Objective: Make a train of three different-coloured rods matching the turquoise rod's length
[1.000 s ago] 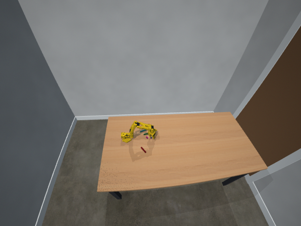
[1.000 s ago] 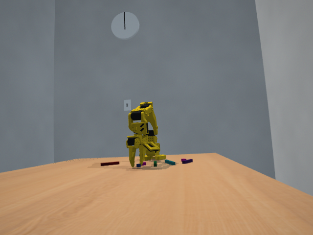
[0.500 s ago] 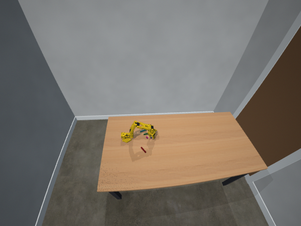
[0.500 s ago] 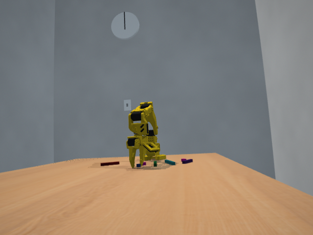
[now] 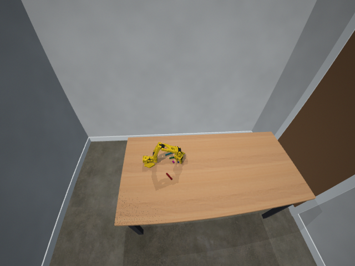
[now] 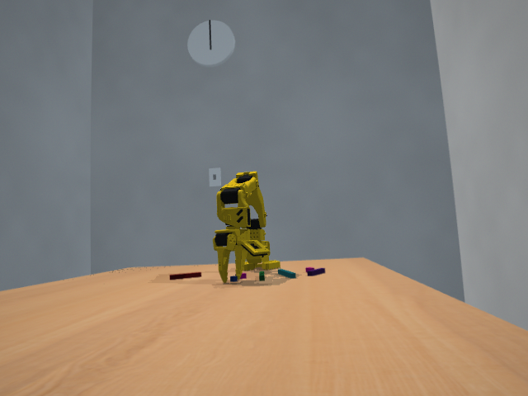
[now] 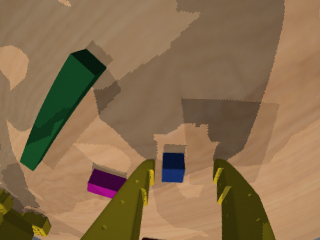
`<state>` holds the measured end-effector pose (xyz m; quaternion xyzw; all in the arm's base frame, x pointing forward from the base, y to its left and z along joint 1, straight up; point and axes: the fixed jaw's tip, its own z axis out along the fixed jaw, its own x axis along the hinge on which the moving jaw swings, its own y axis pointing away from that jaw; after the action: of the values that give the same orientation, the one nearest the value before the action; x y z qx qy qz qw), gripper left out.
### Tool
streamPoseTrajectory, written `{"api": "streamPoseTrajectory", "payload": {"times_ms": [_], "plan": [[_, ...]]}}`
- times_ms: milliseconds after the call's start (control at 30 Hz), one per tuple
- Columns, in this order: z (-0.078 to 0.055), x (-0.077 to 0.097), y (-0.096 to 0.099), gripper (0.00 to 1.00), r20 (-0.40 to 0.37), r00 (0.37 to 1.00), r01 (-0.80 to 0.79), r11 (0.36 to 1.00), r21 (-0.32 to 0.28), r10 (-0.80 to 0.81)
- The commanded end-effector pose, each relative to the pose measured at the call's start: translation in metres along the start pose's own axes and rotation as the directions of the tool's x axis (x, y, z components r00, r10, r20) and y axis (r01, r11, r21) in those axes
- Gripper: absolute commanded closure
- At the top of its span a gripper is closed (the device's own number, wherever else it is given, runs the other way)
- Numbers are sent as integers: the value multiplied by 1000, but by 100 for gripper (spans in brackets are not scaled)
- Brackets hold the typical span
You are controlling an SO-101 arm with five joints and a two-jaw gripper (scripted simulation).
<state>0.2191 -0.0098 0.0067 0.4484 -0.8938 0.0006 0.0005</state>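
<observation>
Gripper (image 5: 179, 160) sits left of centre on the table (image 5: 229, 172) in the top view, jaws parted and holding nothing; red rod (image 5: 169, 175) lies apart below it, turquoise rod (image 5: 168, 153) under the arm. Exterior: fingertips low at frame centre, straddling the blue rod (image 6: 233, 278); magenta rod (image 6: 242, 275) just right, green rod (image 6: 261, 275) and turquoise further right, purple rod (image 6: 316, 271) beyond. Wrist: blue rod (image 7: 174, 167) between the fingers, closer to the left one, untouched; magenta left of it, green upper left.
</observation>
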Motion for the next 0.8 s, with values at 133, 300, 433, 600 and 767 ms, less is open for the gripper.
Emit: {"api": "streamPoseTrajectory", "payload": {"times_ms": [133,300,433,600,767], "plan": [[-15,-7,-9,85,49,999,-2,997,72,-2],[-15,-7,-9,88,49,999,-2,997,72,-2],[-15,-7,-9,91,49,999,-2,997,72,-2],[-15,-7,-9,95,49,999,-2,997,72,-2],[-15,-7,-9,97,49,999,-2,997,72,-2]]}}
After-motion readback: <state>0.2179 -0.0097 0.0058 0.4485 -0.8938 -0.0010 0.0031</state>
